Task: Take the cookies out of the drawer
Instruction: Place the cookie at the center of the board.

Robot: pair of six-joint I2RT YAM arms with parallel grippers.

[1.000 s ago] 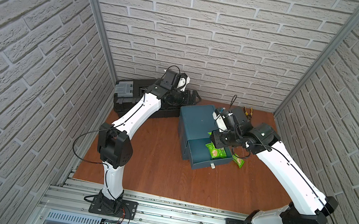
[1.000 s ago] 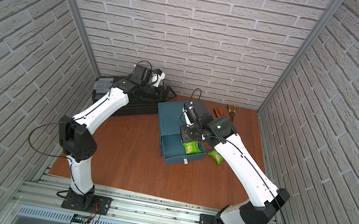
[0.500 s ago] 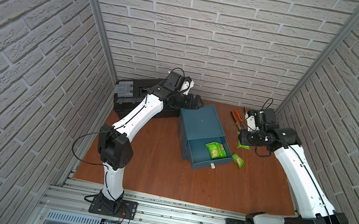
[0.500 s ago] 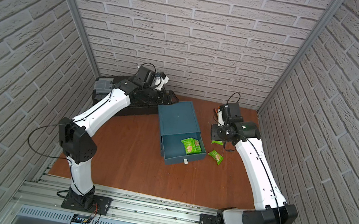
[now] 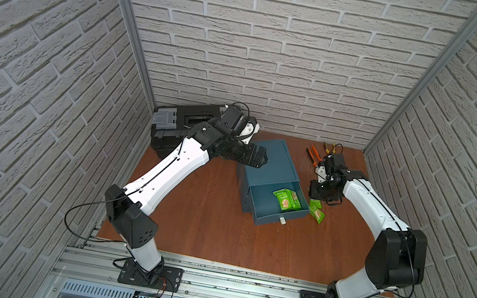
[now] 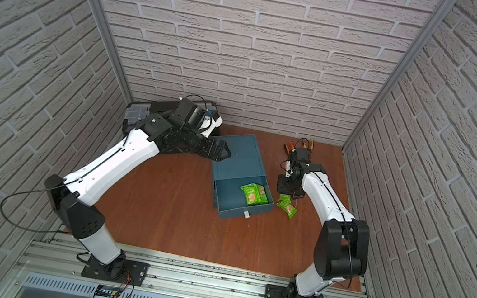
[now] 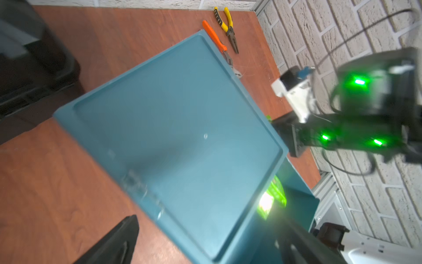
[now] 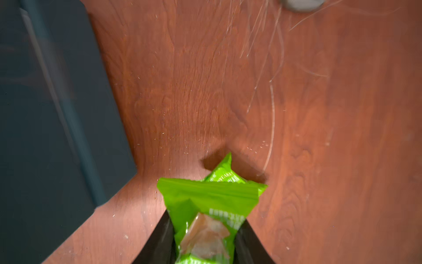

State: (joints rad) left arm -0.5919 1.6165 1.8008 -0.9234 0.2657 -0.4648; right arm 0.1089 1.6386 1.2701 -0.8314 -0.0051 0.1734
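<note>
The right fingers [image 8: 159,246] pinch a green cookie packet [image 8: 212,198] over the table [image 8: 319,137], beside the blue drawer box [image 8: 45,114]. Its long side points straight out past them. The left fingers [image 7: 114,244] are spread wide, holding nothing.

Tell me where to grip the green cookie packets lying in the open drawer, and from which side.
Come straight down from above: the drawer walls block every side. The green packets lie flat and overlapping against one side wall. Probably best to pinch the top packet across its short width, keeping clear of that wall.
</note>
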